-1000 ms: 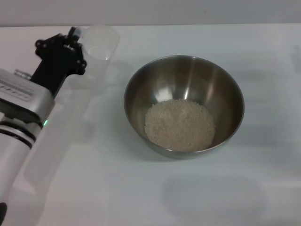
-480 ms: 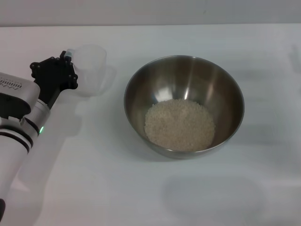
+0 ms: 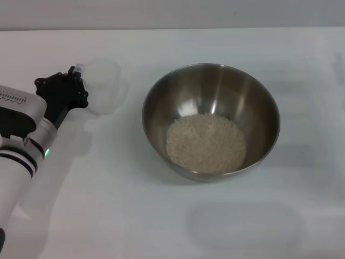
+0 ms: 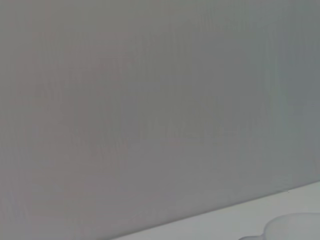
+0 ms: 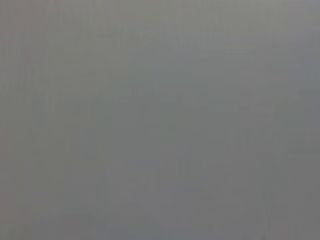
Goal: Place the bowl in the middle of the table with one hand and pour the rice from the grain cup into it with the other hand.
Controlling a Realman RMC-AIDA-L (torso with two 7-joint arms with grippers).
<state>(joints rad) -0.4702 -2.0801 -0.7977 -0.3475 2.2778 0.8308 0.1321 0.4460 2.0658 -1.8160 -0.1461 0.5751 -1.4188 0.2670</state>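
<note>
The steel bowl (image 3: 211,121) stands in the middle of the white table (image 3: 161,216), with a mound of rice (image 3: 206,142) in its bottom. The clear grain cup (image 3: 101,86) is upright and looks empty, to the left of the bowl and clear of its rim. My left gripper (image 3: 76,75) is at the cup's left side, shut on its little handle. The cup's rim also shows in the left wrist view (image 4: 295,227). My right gripper is out of view; its wrist view shows only plain grey.
My left arm (image 3: 21,140) reaches in along the table's left side. The table's far edge (image 3: 172,28) meets a grey wall. The left wrist view shows mostly that grey wall (image 4: 150,100).
My left gripper has moved down and a little nearer with the cup, which has gone from raised at the far left to upright low by the table. Bowl and rice have not moved.
</note>
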